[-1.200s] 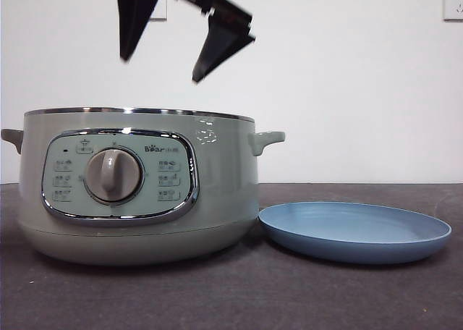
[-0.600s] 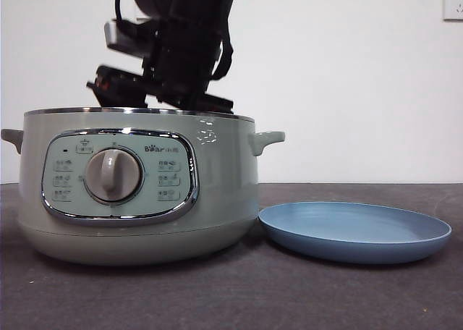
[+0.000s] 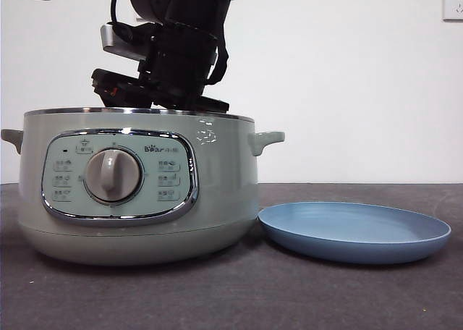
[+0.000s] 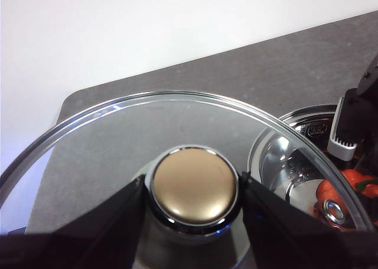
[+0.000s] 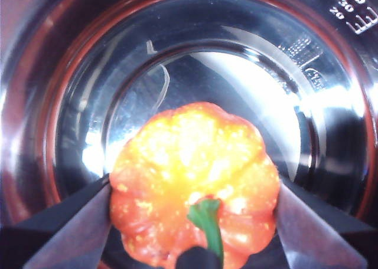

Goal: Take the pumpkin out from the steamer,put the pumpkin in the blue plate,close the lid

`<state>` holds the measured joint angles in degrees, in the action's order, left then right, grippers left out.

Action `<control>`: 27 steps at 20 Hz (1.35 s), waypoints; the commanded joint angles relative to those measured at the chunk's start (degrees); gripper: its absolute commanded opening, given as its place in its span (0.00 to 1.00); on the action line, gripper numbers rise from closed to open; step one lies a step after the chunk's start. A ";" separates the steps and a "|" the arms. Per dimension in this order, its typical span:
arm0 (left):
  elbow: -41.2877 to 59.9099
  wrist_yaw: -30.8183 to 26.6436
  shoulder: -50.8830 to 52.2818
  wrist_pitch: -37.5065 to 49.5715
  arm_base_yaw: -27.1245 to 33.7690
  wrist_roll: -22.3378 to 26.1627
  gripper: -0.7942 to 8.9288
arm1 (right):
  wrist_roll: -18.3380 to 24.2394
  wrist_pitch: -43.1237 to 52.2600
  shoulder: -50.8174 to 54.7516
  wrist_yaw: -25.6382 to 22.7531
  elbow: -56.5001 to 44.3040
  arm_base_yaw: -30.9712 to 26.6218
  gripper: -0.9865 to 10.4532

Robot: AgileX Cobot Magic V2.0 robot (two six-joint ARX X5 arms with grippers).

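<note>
- Two jaws of the right gripper [image 5: 195, 233] flank the pumpkin [image 5: 195, 192] inside the steamer [image 3: 137, 192], touching its sides.
- Left gripper [image 4: 192, 192] is clamped on the lid [image 4: 118, 127] knob, held aloft.
- Plate [image 3: 354, 232] sits beside the steamer.

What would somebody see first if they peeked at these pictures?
Probably the big green steamer, with a dark robot arm reaching down into it from above. Inside, the right hand has a jaw on each side of the orange pumpkin. The left hand holds the glass lid up by its knob, off to the side, and the blue plate sits beside the steamer.
</note>
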<state>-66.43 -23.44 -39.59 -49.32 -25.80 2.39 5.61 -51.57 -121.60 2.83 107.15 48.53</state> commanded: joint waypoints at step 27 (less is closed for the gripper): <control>-1.33 -0.11 0.04 2.56 -0.02 0.66 0.07 | -17.94 -5.55 44.00 -22.84 -36.61 -16.04 0.07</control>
<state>-66.43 -23.27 -40.23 -49.65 -25.80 2.39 -11.81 -57.87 -77.19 -20.40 71.53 32.49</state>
